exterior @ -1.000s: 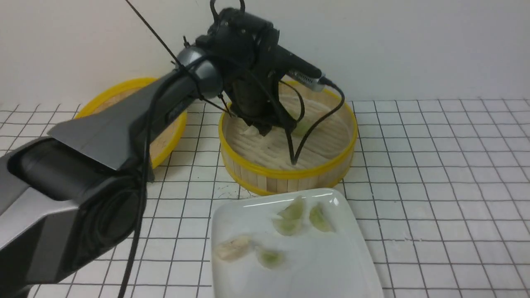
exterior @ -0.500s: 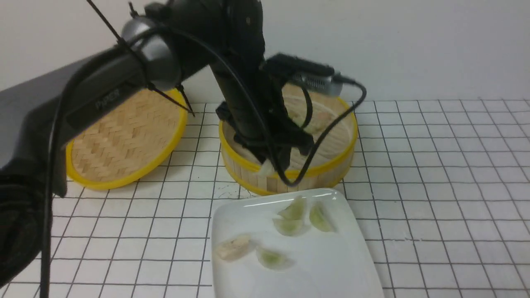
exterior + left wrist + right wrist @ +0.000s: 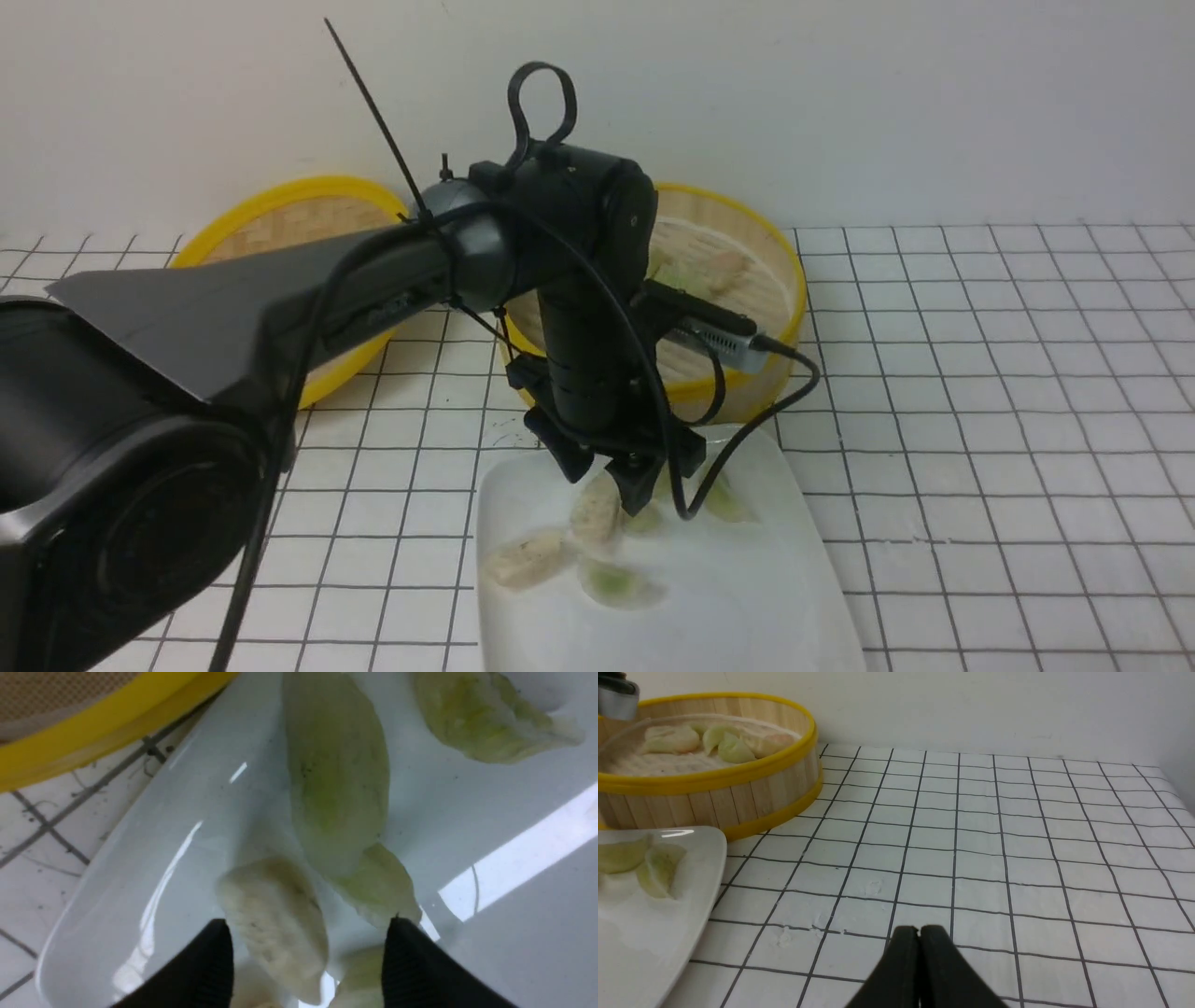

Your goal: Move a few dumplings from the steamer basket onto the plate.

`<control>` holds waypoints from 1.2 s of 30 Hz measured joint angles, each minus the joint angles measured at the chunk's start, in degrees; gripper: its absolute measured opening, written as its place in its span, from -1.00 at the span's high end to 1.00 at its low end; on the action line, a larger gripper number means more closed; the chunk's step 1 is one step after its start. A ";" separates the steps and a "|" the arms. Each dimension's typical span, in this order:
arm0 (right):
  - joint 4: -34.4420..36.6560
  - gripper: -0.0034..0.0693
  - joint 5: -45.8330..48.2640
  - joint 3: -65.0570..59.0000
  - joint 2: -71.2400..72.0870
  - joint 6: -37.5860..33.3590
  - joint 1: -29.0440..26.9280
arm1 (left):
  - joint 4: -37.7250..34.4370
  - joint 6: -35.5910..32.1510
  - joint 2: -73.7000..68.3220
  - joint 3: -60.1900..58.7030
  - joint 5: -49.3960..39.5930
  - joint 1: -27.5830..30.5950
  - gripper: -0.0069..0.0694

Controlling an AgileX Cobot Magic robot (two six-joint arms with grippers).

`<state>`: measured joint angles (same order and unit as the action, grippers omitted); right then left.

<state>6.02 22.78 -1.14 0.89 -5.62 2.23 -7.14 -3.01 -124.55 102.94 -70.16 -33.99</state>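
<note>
1. White gridded tabletop [image 3: 980, 420], pale wall [image 3: 840, 93].
2. 2 beige dumplings lie on the plate [image 3: 747, 607], nearer than the steamer basket [image 3: 794, 289].
3. Left gripper [image 3: 607, 485] straddles one, jaws wider than the dumpling.
4. Right gripper [image 3: 919, 952] sits pinched closed, right of the plate.

Dumplings [image 3: 523, 558] crowd the far half of the plate [image 3: 747, 607], steamer basket [image 3: 770, 247] just behind.

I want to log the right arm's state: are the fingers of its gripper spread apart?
No, the two black fingers of the right gripper are pressed together with no gap.
</note>
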 joint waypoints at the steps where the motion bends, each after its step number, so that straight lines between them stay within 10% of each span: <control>1: 0.00 0.95 0.00 0.00 0.00 0.00 0.00 | 0.13 0.23 0.87 0.00 0.00 0.00 -0.12; 9: 0.00 0.95 0.00 0.00 0.00 0.00 0.00 | 4.50 1.44 18.38 -0.08 -0.05 -0.04 0.79; 36: 0.00 0.95 0.00 0.00 0.00 0.00 0.00 | 2.94 3.95 86.99 -55.57 39.45 -0.04 0.83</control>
<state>6.02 22.78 -1.14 0.89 -5.62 2.23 -4.20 0.94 -37.56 47.36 -30.71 -34.03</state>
